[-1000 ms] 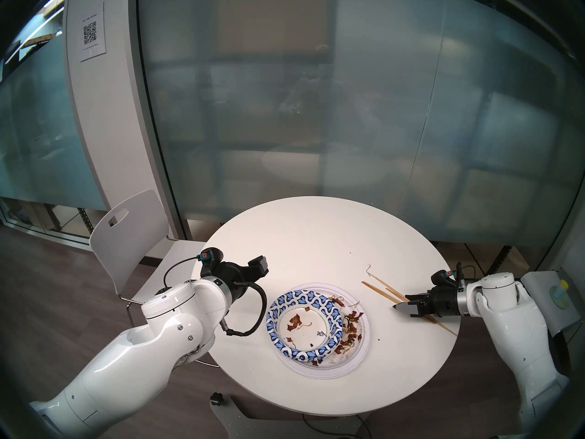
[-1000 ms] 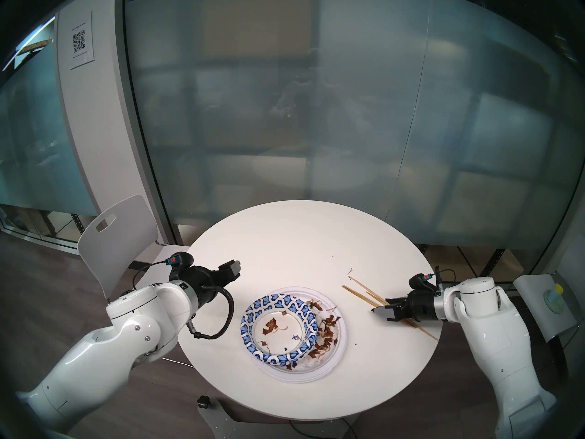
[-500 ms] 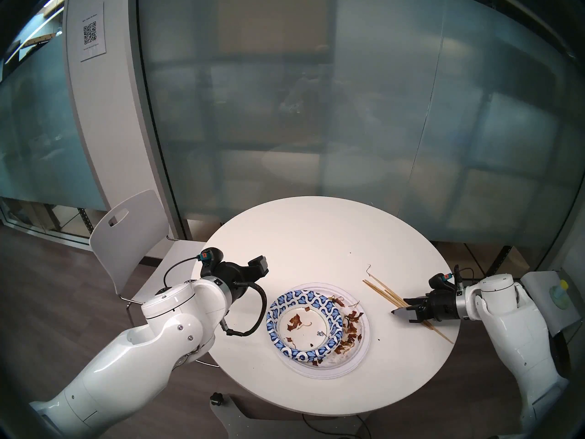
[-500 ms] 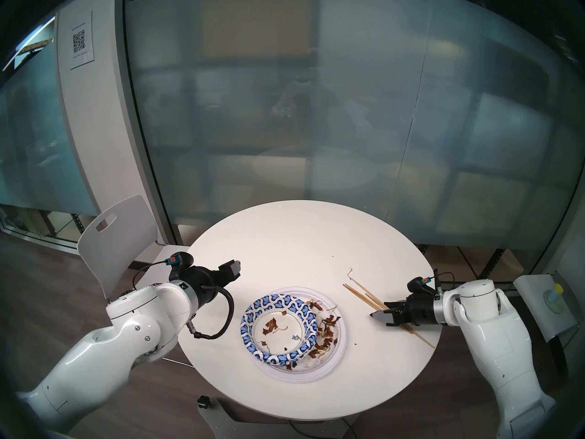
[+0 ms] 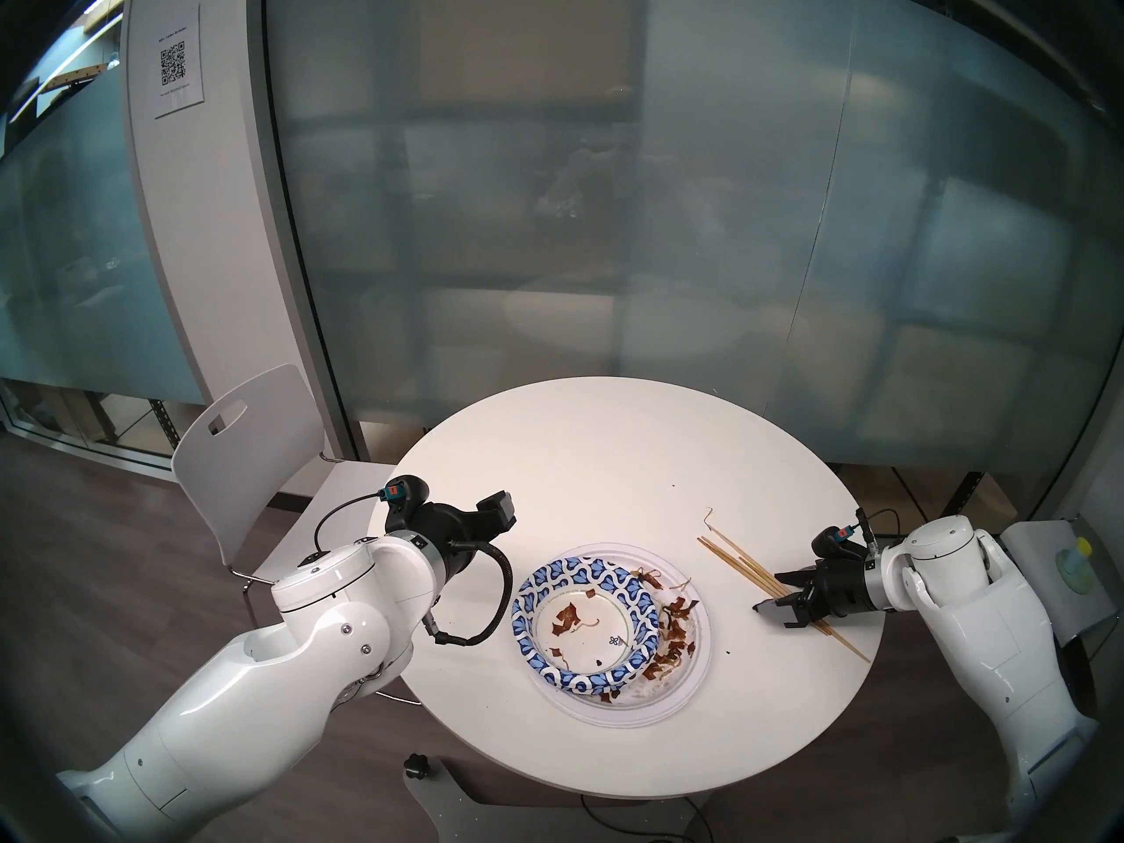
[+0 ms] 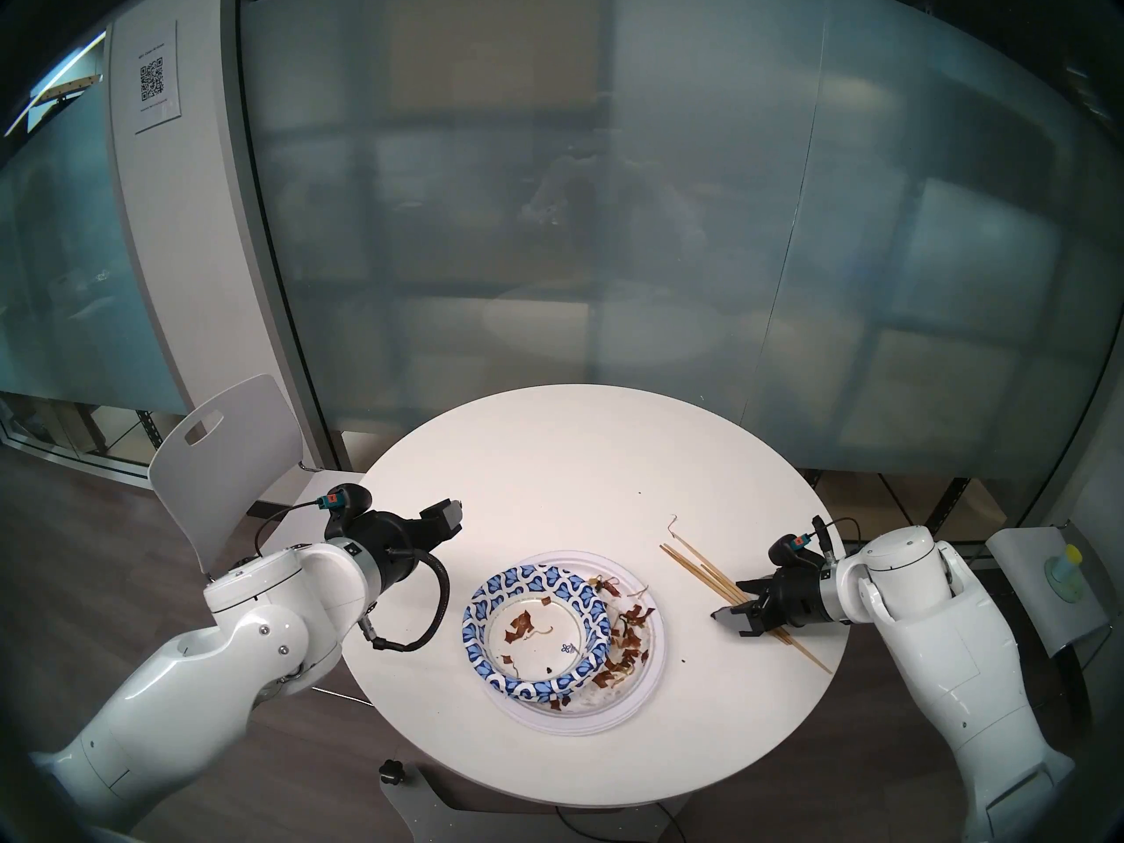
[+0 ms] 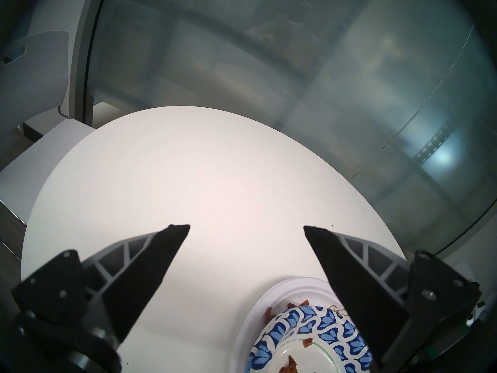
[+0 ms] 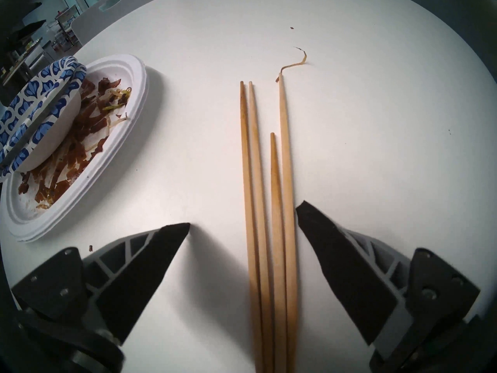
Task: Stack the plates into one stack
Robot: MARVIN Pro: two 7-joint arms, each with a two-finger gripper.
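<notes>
Right gripper (image 5: 780, 592) has shifted slightly across the chopsticks (image 8: 265, 203), toward the table's front; jaws wide, straddling them, gripping nothing. Stack sits mid-table (image 5: 608, 458), lower plates mostly hidden under blue bowls and scraps. Left gripper (image 7: 246, 227) wide open, empty, cutting off the stack's edge in its own view.

A QR code on the wall sheet (image 5: 177, 69); its print is unreadable.
</notes>
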